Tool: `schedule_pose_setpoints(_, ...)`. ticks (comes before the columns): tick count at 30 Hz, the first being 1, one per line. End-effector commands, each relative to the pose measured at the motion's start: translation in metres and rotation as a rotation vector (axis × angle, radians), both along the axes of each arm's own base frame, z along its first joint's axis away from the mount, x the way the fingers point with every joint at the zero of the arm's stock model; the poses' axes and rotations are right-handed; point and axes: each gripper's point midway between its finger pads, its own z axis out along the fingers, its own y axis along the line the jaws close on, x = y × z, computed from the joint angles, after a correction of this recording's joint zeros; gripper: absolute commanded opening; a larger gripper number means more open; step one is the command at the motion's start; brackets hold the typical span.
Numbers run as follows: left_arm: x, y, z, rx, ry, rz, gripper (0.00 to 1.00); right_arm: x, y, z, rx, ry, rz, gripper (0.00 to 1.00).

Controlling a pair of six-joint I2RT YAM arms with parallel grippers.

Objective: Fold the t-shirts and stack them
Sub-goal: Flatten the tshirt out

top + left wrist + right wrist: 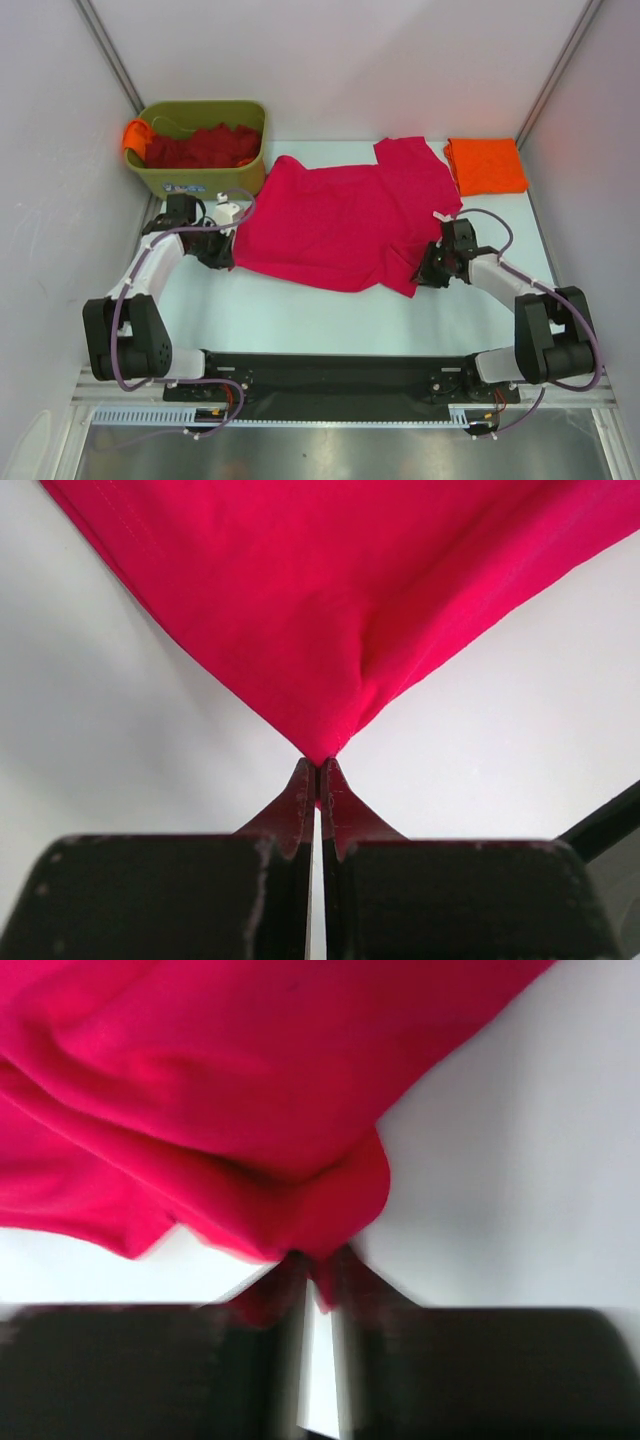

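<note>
The crimson-pink t-shirt [345, 225] lies spread in the middle of the bench [300, 320], with some wrinkles and one sleeve toward the far right. The left hand [222, 250] is at its near left corner, and in the left wrist view the fingers [300, 805] are pressed together on the tip of this corner. The right hand [432, 268] is at the near right corner. Its own view is blurred, but the fingers [265, 1295] stand close together with the hem pinched between them. A folded orange t-shirt [486, 165] lies at the far right, just beside the sleeve. At the far left, the olive-green bin [205, 180] holds dark red t-shirts [200, 147], and an orange cloth [135, 135] hangs over its left rim.
</note>
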Motion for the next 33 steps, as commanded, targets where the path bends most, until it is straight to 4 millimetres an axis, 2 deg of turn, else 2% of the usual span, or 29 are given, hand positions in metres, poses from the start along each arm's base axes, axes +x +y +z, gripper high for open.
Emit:
schedule_pose_setpoints(1, 0.006, -0.004, 0.028, -0.026, -0.067, -0.018, 0.00, 0.019, 0.005, 0.017, 0.075, -0.097, -0.042, 0.08)
schedule_pose_setpoints(2, 0.006, -0.005, 0.030, -0.030, -0.066, -0.020, 0.00, 0.017, 0.001, 0.016, 0.068, -0.086, -0.058, 0.00)
schedule_pose_setpoints(4, 0.002, -0.006, 0.035, -0.038, -0.054, -0.021, 0.00, 0.018, -0.017, 0.031, 0.020, -0.122, -0.110, 0.00)
schedule_pose_setpoints(6, -0.003, -0.005, 0.044, -0.041, -0.055, -0.037, 0.00, -0.002, -0.038, 0.043, -0.081, -0.079, -0.157, 0.00)
schedule_pose_setpoints(7, -0.011, -0.003, 0.050, -0.041, -0.031, -0.038, 0.00, -0.011, -0.044, 0.063, -0.096, -0.117, -0.175, 0.00)
schedule_pose_setpoints(8, -0.017, 0.000, 0.056, -0.028, -0.044, -0.063, 0.00, -0.039, -0.051, 0.066, -0.125, -0.041, -0.186, 0.00)
schedule_pose_setpoints(9, -0.023, 0.002, 0.059, -0.022, -0.040, -0.073, 0.00, -0.052, -0.054, 0.074, -0.128, -0.030, -0.209, 0.00)
schedule_pose_setpoints(10, -0.042, 0.005, 0.056, -0.025, 0.024, -0.066, 0.00, -0.065, -0.054, 0.095, -0.104, -0.091, -0.223, 0.00)
schedule_pose_setpoints(11, -0.051, 0.007, 0.057, -0.013, 0.029, -0.085, 0.00, -0.094, -0.056, 0.094, -0.096, -0.009, -0.260, 0.00)
schedule_pose_setpoints(12, -0.062, 0.009, 0.055, -0.001, 0.061, -0.090, 0.00, -0.105, -0.057, 0.103, -0.082, -0.017, -0.283, 0.00)
schedule_pose_setpoints(13, -0.082, 0.007, 0.049, -0.006, 0.125, -0.105, 0.00, -0.116, -0.058, 0.108, -0.074, -0.008, -0.311, 0.00)
schedule_pose_setpoints(14, -0.090, 0.006, 0.050, -0.002, 0.125, -0.129, 0.00, -0.136, -0.062, 0.112, -0.074, 0.005, -0.337, 0.00)
schedule_pose_setpoints(16, -0.099, -0.003, 0.055, -0.050, 0.139, -0.155, 0.00, -0.138, -0.065, 0.126, -0.064, -0.032, -0.375, 0.00)
schedule_pose_setpoints(18, -0.084, -0.009, 0.069, -0.091, 0.093, -0.136, 0.00, -0.120, -0.073, 0.134, -0.113, -0.089, -0.371, 0.00)
schedule_pose_setpoints(19, -0.063, -0.012, 0.076, -0.098, 0.022, -0.129, 0.00, -0.106, -0.074, 0.139, -0.125, -0.110, -0.362, 0.00)
schedule_pose_setpoints(20, -0.050, -0.014, 0.079, -0.107, 0.025, -0.087, 0.00, -0.075, -0.074, 0.140, -0.138, -0.135, -0.348, 0.00)
schedule_pose_setpoints(21, -0.030, -0.016, 0.094, -0.096, -0.037, -0.084, 0.00, -0.055, -0.073, 0.140, -0.146, -0.147, -0.327, 0.00)
schedule_pose_setpoints(22, -0.009, -0.022, 0.102, -0.080, -0.100, -0.103, 0.00, -0.030, -0.075, 0.156, -0.166, -0.214, -0.299, 0.00)
schedule_pose_setpoints(23, 0.008, -0.027, 0.102, -0.083, -0.094, -0.083, 0.00, 0.006, -0.076, 0.174, -0.155, -0.313, -0.302, 0.00)
schedule_pose_setpoints(24, 0.030, -0.032, 0.125, -0.077, -0.171, -0.088, 0.00, 0.040, -0.085, 0.168, -0.160, -0.286, -0.315, 0.00)
schedule_pose_setpoints(25, 0.045, -0.048, 0.139, -0.079, -0.228, -0.132, 0.00, 0.066, -0.090, 0.182, -0.168, -0.337, -0.304, 0.00)
schedule_pose_setpoints(26, 0.062, -0.055, 0.143, -0.088, -0.231, -0.126, 0.00, 0.109, -0.090, 0.241, -0.135, -0.499, -0.301, 0.00)
schedule_pose_setpoints(27, 0.089, -0.064, 0.186, -0.094, -0.368, -0.132, 0.00, 0.143, -0.104, 0.236, -0.151, -0.482, -0.314, 0.00)
schedule_pose_setpoints(28, 0.106, -0.065, 0.205, -0.100, -0.423, -0.109, 0.00, 0.167, -0.109, 0.251, -0.157, -0.515, -0.313, 0.00)
schedule_pose_setpoints(29, 0.129, -0.063, 0.212, -0.115, -0.430, -0.033, 0.00, 0.190, -0.113, 0.331, -0.154, -0.686, -0.319, 0.00)
schedule_pose_setpoints(30, 0.148, -0.060, 0.259, -0.119, -0.555, 0.011, 0.00, 0.204, -0.115, 0.353, -0.152, -0.731, -0.319, 0.00)
schedule_pose_setpoints(31, 0.172, -0.058, 0.273, -0.121, -0.608, 0.054, 0.00, 0.232, -0.120, 0.357, -0.152, -0.740, -0.325, 0.00)
schedule_pose_setpoints(32, 0.185, -0.049, 0.291, -0.114, -0.656, 0.133, 0.00, 0.229, -0.117, 0.428, -0.109, -0.890, -0.331, 0.00)
schedule_pose_setpoints(33, 0.194, -0.047, 0.339, -0.131, -0.787, 0.157, 0.00, 0.233, -0.117, 0.455, -0.086, -0.955, -0.330, 0.00)
